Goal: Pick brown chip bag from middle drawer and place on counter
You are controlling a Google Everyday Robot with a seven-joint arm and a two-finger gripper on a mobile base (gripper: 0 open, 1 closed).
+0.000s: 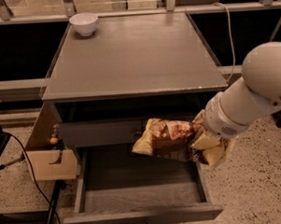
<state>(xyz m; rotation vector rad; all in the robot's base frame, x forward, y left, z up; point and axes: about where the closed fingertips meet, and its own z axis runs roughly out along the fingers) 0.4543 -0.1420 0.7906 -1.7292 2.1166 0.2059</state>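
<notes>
The brown chip bag point(166, 139) hangs in the air above the open middle drawer point(140, 216), in front of the closed drawer front. It has a dark brown middle and tan-yellow ends and lies roughly level. My gripper point(198, 140) is shut on the bag's right end; my white arm comes in from the right. The drawer's grey floor is bare. The counter point(133, 53) is the grey slab above, behind the bag.
A small white bowl point(84, 24) stands at the counter's far left corner. A pale wooden box point(48, 162) and a black cable point(26, 165) are on the floor at left. Pale metal rails point(127, 12) run behind the counter.
</notes>
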